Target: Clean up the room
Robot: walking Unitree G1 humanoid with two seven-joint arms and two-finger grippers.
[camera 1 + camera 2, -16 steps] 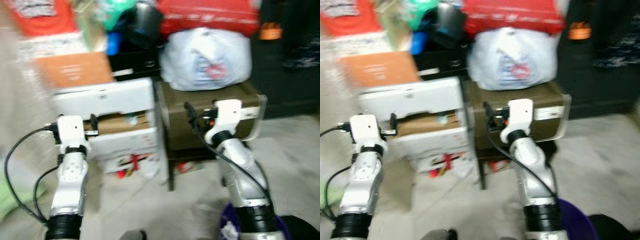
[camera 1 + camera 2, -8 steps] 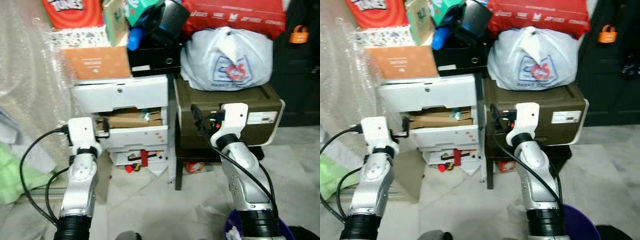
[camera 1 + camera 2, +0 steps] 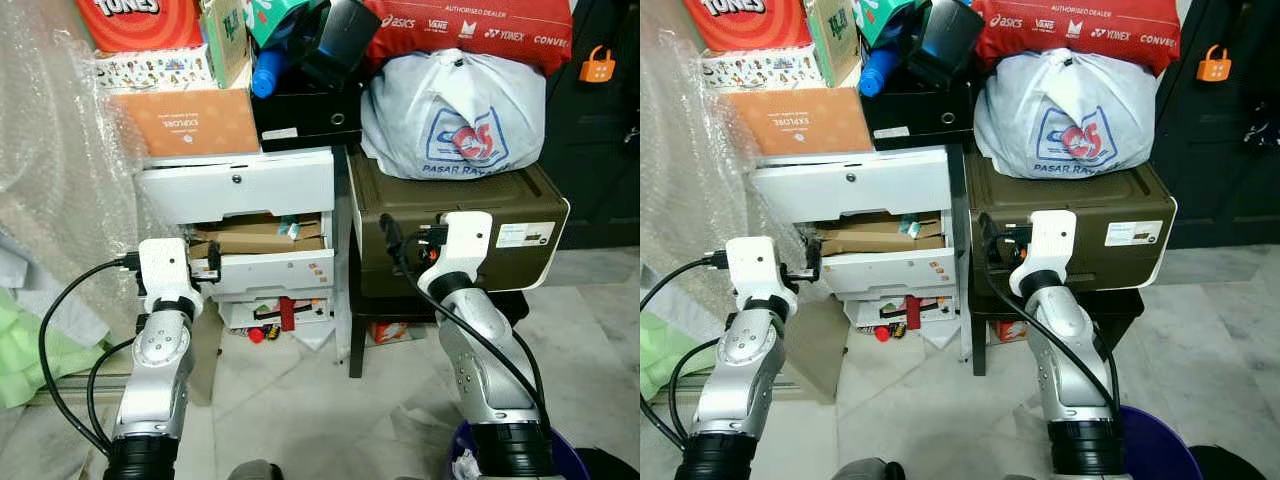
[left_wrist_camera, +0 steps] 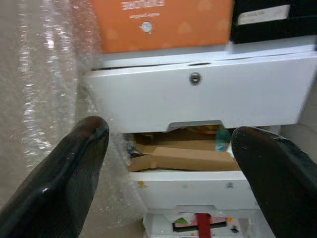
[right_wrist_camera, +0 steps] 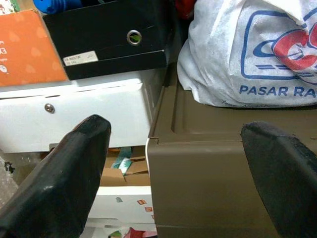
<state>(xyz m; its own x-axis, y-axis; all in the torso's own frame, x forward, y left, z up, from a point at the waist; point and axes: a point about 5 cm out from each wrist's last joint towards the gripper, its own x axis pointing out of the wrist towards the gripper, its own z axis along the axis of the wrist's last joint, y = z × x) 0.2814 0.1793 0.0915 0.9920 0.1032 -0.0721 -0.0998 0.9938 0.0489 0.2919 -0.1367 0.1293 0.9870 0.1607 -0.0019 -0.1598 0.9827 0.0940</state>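
Since the earlier frames the camera has steadied and both grippers have moved; nothing was carried. From the head views, the white drawer cabinet [image 3: 240,245] is seen directly ahead of the left gripper [image 3: 205,262], which is nearer; its drawer gapes, cardboard [image 3: 262,240] lying crosswise. By the left wrist, jaws are released. By the right wrist, the right gripper [image 5: 178,183] is spread before the brown box [image 5: 208,173].

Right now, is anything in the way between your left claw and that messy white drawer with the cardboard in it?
Nothing visible blocks it. The left gripper is open and points straight at the white drawer, with the cardboard showing between its fingers.
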